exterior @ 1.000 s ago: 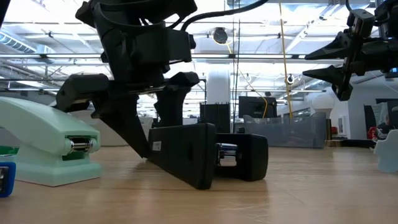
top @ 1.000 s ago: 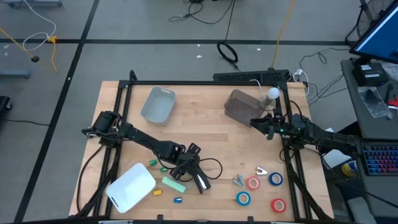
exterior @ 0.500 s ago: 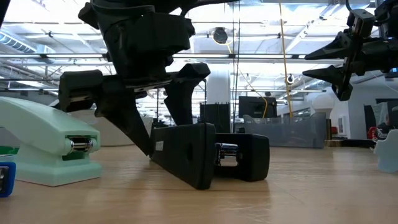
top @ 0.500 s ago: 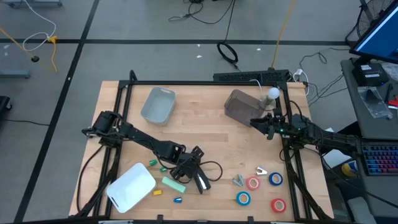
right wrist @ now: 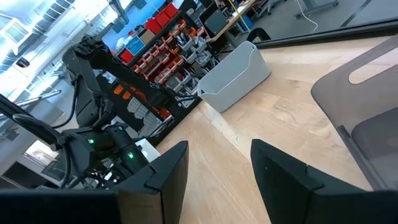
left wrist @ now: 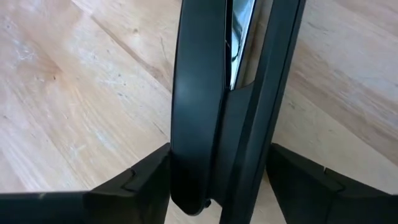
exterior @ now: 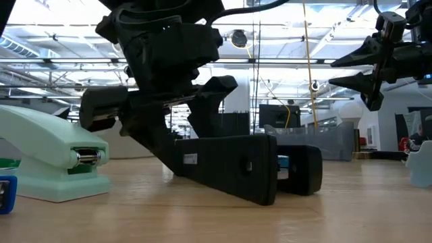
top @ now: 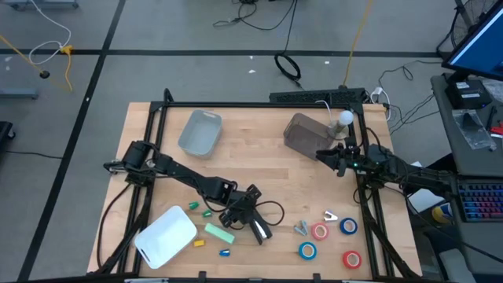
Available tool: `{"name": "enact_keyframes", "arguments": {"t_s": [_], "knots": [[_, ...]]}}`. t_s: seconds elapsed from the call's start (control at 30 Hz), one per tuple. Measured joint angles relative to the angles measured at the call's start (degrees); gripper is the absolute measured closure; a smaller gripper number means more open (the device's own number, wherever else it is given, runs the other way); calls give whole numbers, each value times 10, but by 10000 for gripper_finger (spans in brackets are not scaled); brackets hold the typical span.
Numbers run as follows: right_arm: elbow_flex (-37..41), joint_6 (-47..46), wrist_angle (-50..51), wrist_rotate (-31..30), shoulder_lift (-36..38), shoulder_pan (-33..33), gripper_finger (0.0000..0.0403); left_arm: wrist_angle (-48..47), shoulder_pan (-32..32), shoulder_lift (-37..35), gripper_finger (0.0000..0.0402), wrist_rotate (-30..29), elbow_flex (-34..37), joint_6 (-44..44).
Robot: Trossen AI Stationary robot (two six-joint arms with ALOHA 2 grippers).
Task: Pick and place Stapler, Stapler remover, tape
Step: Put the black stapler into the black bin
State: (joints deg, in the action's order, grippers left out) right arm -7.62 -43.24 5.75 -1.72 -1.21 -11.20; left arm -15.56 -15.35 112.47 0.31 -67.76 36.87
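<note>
My left gripper [top: 247, 214] is low over the near middle of the table, closing on a black stapler [top: 258, 226], which fills the left wrist view [left wrist: 217, 93]. A mint-green stapler [top: 220, 233] lies just to its left. Two red tape rolls [top: 319, 231] [top: 351, 259] and two blue ones [top: 348, 226] [top: 307, 251] lie flat near the right front corner. Beside them lie two small metal staple removers [top: 302, 228] [top: 328, 214]. My right gripper [top: 319, 155] hangs open above the table's right side, far from all of these. My left gripper has the black stapler between its two fingers [left wrist: 143, 180], one on each long side, at the end nearest the arm [left wrist: 199, 180]. The fingers slant down from above and from the left. In the low view the stapler lies flat on the table [exterior: 270, 194].
A white bin [top: 165, 236] stands at the near left corner, with small green, yellow and blue pieces [top: 206, 214] beside it. A grey bin [top: 199, 132] and a brown translucent bin [top: 302, 134] stand at the far side. Bare wood lies mid-table.
My left gripper has moved a little toward the table's right edge, closing on the black stapler. The stapler has slid with it and turned about on the table, so the low view now shows more of its long side.
</note>
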Motion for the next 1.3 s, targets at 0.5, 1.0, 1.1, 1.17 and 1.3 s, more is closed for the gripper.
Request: {"name": "enact_keyframes", "arguments": {"t_s": [0.5, 1.0, 1.1, 1.17, 1.3], "knots": [[0, -27, 5, -15, -34, 0, 236, 9, 0, -1, 205, -8, -4, -18], [0, 20, -118, 52, -70, 0, 236, 18, 3, -33, 216, -125, -2, -113], [0, 9, -135, 82, -87, 0, 236, 47, 3, -47, 216, -171, -2, -123], [0, -2, -155, 102, -102, 1, 236, 54, 4, -61, 219, -205, -3, -132], [1, -15, -200, 123, -135, 1, 236, 81, 6, -80, 217, -274, -14, -134]]}}
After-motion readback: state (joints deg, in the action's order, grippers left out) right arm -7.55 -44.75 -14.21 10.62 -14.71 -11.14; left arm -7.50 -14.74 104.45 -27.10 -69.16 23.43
